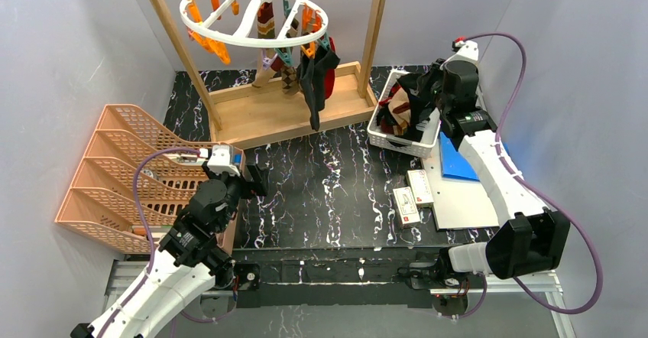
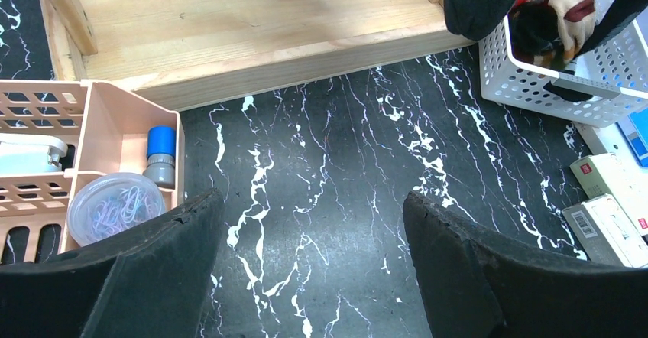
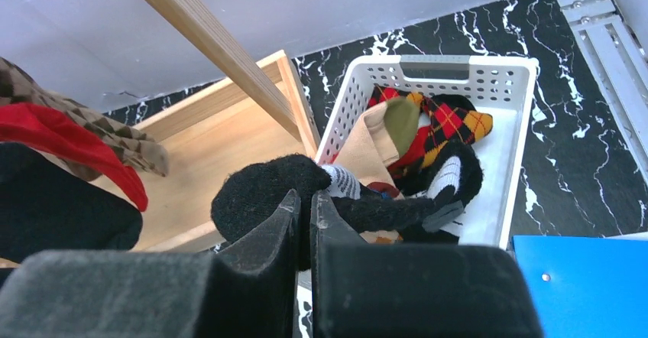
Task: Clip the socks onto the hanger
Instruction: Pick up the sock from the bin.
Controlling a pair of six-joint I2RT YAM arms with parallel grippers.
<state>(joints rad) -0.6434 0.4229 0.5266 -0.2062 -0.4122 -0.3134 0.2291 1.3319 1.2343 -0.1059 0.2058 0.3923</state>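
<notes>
The white ring hanger (image 1: 243, 41) hangs from the wooden frame with orange and teal clips. A dark sock (image 1: 312, 86), an argyle one (image 1: 266, 21) and a red one (image 1: 330, 78) hang from it. My right gripper (image 3: 304, 200) is shut on a black sock (image 3: 264, 189), held just above the white basket (image 3: 458, 70), which holds more socks (image 3: 439, 124). In the top view that right gripper (image 1: 419, 93) is over the basket (image 1: 397, 141). My left gripper (image 2: 313, 200) stands open above the bare marble table, nothing between its fingers; in the top view this gripper (image 1: 256, 179) is at left of centre.
The wooden frame's base (image 1: 267, 112) stands at the back. A peach tiered organiser (image 1: 122, 162) fills the left side, holding a tub of paper clips (image 2: 115, 208). A blue sheet (image 1: 458, 158) and small boxes (image 1: 413, 196) lie to the right.
</notes>
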